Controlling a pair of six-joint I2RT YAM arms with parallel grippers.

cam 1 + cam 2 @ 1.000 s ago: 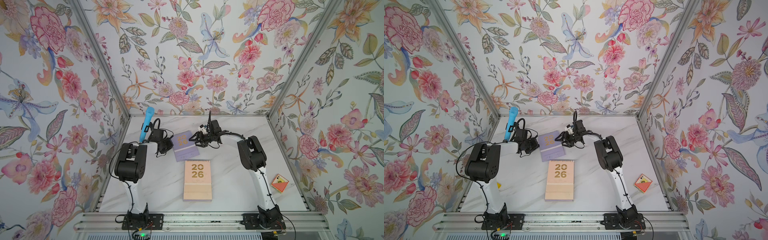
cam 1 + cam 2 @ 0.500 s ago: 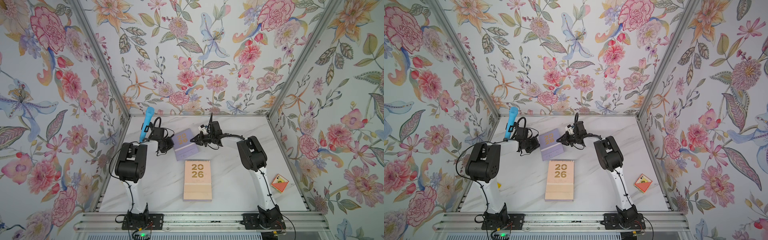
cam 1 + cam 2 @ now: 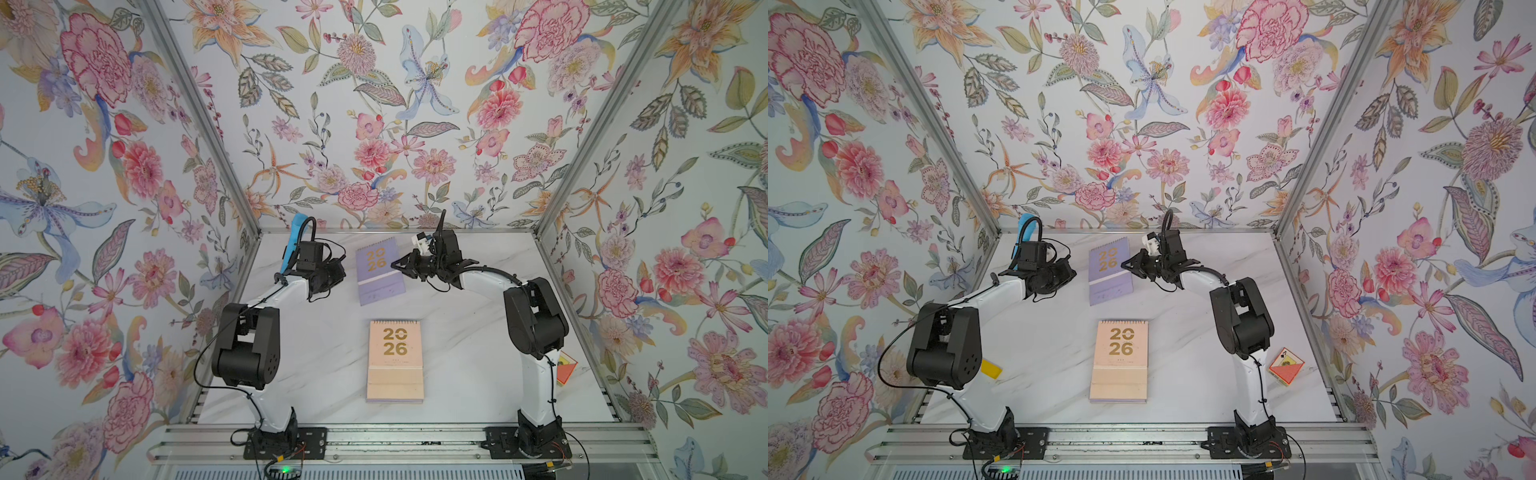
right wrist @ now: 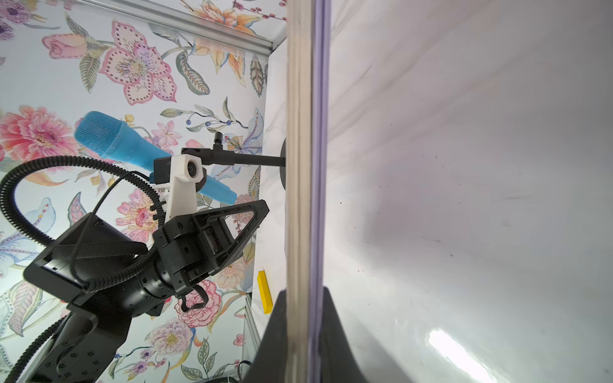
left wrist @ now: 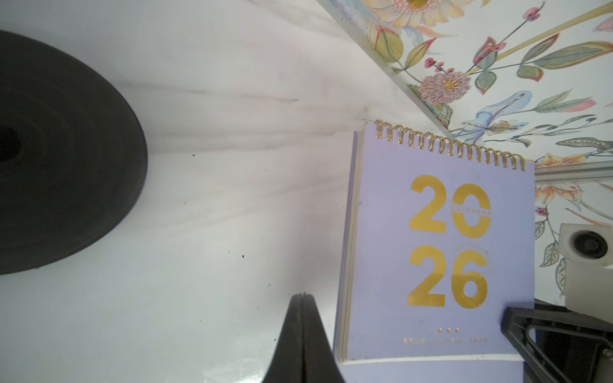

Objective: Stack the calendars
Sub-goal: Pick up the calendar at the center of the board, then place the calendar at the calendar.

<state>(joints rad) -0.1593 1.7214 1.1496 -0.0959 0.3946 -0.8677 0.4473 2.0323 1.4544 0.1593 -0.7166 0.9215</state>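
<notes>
While the right gripper (image 3: pixel 397 264) pinches the right-hand edge of one lilac calendar (image 3: pixel 379 270), the left gripper (image 3: pixel 340 269) hangs just beside that calendar's opposite edge, its fingers pressed together on nothing. The right wrist view shows the pinch plainly: the calendar's edge (image 4: pixel 306 132) runs between the two dark fingers (image 4: pixel 331 318), one on each side. In the left wrist view the two fingertips (image 5: pixel 300 318) meet in a single seam, apart from the lilac cover (image 5: pixel 441 252) with its gold "2026" and gold spiral.

The lilac calendar sits at the back middle of the marble table (image 3: pixel 465 353), skewed, between the two grippers; whether it rests fully on the surface I cannot tell. Nearer the front, in both top views, lies one peach calendar (image 3: pixel 1119 357), flat and square to the table edge, with one lilac sliver (image 3: pixel 1118 401) showing under its near edge (how many lie beneath it cannot be counted).

That makes two covers and one edge seen. Also in view: one yellow block (image 3: pixel 990 368) by the left arm, one orange card (image 3: pixel 1286 365) at the right wall, and one blue microphone (image 4: pixel 132 146) at the back left.
</notes>
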